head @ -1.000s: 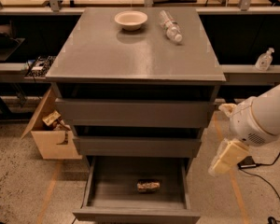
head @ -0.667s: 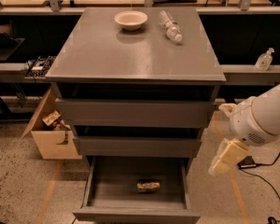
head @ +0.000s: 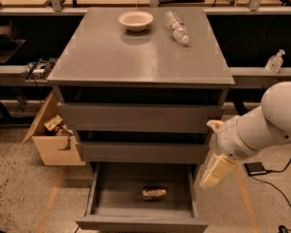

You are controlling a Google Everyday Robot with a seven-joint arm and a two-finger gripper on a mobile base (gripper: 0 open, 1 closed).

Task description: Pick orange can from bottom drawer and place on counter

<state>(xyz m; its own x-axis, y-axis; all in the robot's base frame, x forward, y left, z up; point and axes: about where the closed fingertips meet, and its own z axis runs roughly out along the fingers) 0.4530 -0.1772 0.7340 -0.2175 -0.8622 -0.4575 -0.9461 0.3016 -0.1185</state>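
Observation:
The orange can (head: 154, 193) lies on its side in the middle of the open bottom drawer (head: 103, 193), on its dark grey floor. The counter (head: 136, 52) is the grey top of the cabinet above. My gripper (head: 215, 171) hangs at the end of the white arm (head: 266, 125), to the right of the cabinet. It is beside the drawer's right wall, above and to the right of the can and apart from it. It holds nothing that I can see.
A cream bowl (head: 136, 20) and a clear plastic bottle (head: 177, 27) lie at the back of the counter. The two upper drawers (head: 136, 118) stand slightly ajar. A cardboard box (head: 53, 137) sits on the floor at the left. A small dark device with a cable (head: 256, 168) lies at the right.

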